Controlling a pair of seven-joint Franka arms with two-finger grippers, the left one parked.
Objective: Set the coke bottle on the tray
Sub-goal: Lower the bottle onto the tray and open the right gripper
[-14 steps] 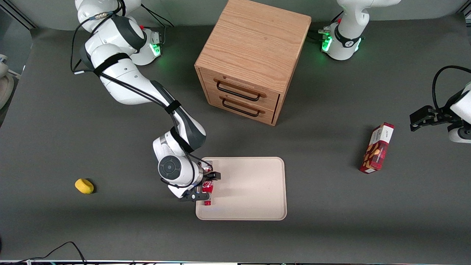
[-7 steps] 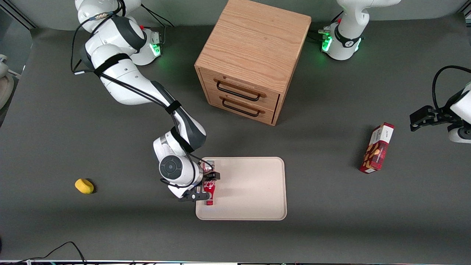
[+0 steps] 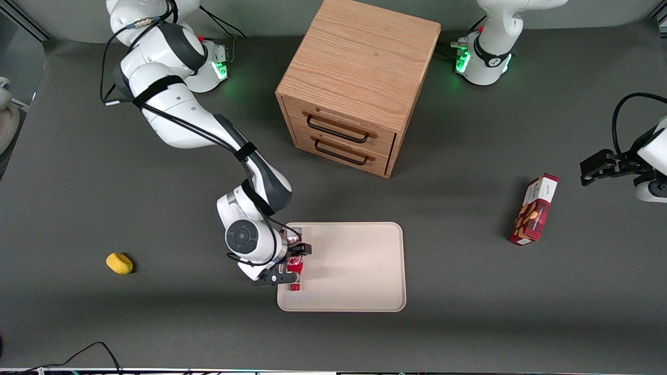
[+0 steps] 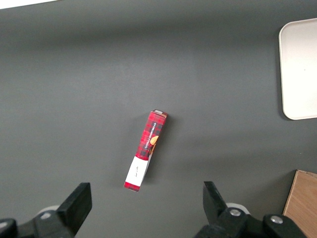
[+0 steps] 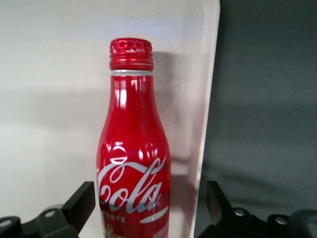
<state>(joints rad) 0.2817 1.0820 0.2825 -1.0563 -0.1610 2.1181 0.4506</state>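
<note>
- On the dark grey desk (image 3: 469, 312) the largest thing is the wooden two-drawer cabinet (image 3: 359, 83); every place below is told from it.
- In front of the cabinet's drawers, nearer the front camera, lies the beige tray (image 3: 354, 271), flat, with a low raised rim.
- Well out toward the parked arm's end of the desk from the cabinet lies the red-and-white snack box (image 3: 534, 210), clear of the tray.
- Over the tray's edge on the working arm's side, nearer the front camera than the cabinet, hangs the right gripper (image 3: 291, 263).
- Its fingers (image 5: 81, 203) stand a little apart from the bottle on either side in the wrist view, spread wider than its body; judged from that, they are not gripping it.
- Between them is the coke bottle (image 5: 133, 163), red cap pointing toward the front camera. It is within the tray, just beside the rim; whether it rests flat on the tray floor I cannot tell.
- Toward the working arm's end of the desk, well apart from the cabinet, sits a small yellow object (image 3: 119, 263).
- Risk: a round bottle this close to the low rim could roll against it or over it onto the desk.
- Risk: a finger drawn back crookedly could brush the bottle and start that roll.
</note>
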